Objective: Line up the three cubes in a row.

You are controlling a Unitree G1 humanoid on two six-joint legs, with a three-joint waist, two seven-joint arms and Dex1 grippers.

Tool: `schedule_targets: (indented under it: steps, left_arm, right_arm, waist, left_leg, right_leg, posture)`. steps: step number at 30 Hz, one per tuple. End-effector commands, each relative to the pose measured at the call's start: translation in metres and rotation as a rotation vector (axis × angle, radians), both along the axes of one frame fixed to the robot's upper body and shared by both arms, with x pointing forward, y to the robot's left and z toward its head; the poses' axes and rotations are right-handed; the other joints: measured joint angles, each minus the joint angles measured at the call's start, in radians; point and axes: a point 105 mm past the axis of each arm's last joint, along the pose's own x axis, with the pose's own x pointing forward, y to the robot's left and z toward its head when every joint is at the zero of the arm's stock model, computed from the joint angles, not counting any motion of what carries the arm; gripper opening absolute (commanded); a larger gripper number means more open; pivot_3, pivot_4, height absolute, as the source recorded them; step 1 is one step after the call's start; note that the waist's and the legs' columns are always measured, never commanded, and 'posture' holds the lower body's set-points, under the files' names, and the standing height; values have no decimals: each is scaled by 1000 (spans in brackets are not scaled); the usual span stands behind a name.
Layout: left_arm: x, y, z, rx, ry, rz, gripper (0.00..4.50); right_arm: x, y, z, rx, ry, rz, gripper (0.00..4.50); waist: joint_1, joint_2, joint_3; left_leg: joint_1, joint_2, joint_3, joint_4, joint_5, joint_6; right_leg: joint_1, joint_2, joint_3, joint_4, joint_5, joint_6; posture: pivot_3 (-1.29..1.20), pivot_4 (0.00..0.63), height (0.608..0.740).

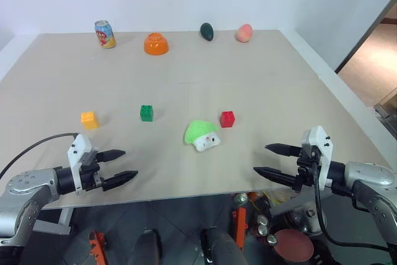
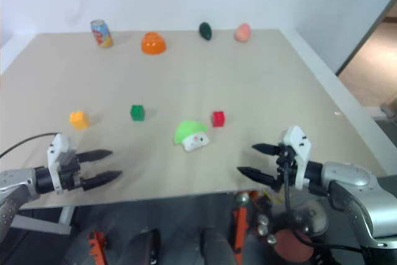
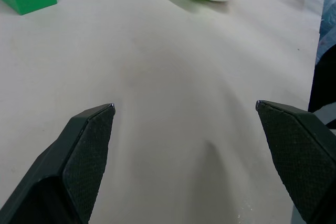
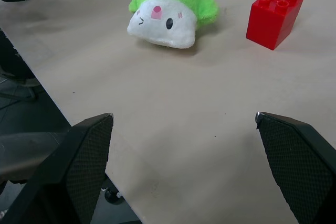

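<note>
Nothing was gripped: the left claw (image 1: 121, 166) and the right claw (image 1: 268, 160) both hung spread wide over the desk's (image 1: 248, 79) near edge, empty. I counted three cubes mid-desk: one yellow cube (image 1: 89, 120) at the left, one green cube (image 1: 146, 113) in the middle, one red cube (image 1: 227, 118) at the right, all well apart. One mushroom toy (image 1: 201, 134) lay just beside the red. By my reckoning the first pick was still ahead, and the red sat nearest the right claw. At the back: one can (image 1: 105, 34), one orange bowl (image 1: 156, 44).
</note>
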Motion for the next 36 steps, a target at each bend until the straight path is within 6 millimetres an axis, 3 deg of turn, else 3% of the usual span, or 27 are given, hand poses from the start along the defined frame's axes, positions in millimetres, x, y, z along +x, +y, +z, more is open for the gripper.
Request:
schedule_targets:
  steps: [1, 7, 12, 17, 22, 29, 36]
  left_arm:
    - [-1, -8, 13, 9, -59, -50, 4448]
    - [-6, -37, 42, -40, -143, -251, 4448]
    - [-22, -54, 44, -23, -135, -421, 4448]
    - [-38, -57, 37, 21, -146, -530, 4448]
    - [-43, -52, 27, 52, -163, -517, 4448]
    - [-50, -56, 29, 32, -186, -468, 4448]
    - [-53, -54, 32, 35, -203, -412, 4448]
  right_arm:
    - [5, 8, 13, -24, -68, 25, 4500]
    - [18, 37, 27, -64, -136, 150, 4500]
    - [30, 61, 37, -90, -173, 278, 4500]
    - [49, 83, 37, -115, -185, 386, 4500]
    - [69, 99, 30, -149, -189, 446, 4500]
    - [90, 119, 27, -151, -218, 508, 4500]
    - [97, 130, 13, -168, -203, 549, 4500]
  waist:
    - [0, 0, 0]
    - [-1, 0, 0]
    - [-4, 0, 0]
    - [-3, 0, 0]
    - [-1, 1, 0]
    - [-2, 1, 0]
    - [-2, 1, 0]
  left_leg:
    - [0, 0, 0, 0, 0, 0]
    - [0, 0, 0, 0, 0, 0]
    - [0, 0, 1, -1, 0, 0]
    - [0, 2, 0, -1, 0, 1]
    - [0, 2, 0, 0, 0, 1]
    - [0, 2, 0, 0, 0, 1]
    - [0, 2, 0, -1, 0, 1]
  right_leg:
    - [0, 0, 0, 0, 0, 0]
    - [0, 0, 0, 0, 1, -1]
    - [-1, 1, 0, 0, 0, 0]
    - [-1, 3, 0, 0, 1, -1]
    - [-1, 3, 0, 0, 0, -1]
    - [-1, 3, 0, 1, 0, -1]
    - [-1, 4, 0, 3, 1, -1]
  posture:
    - [0, 150, 738]
    - [0, 150, 738]
    - [0, 150, 738]
    - [0, 150, 738]
    - [0, 150, 738]
    - [0, 150, 738]
    - [0, 150, 738]
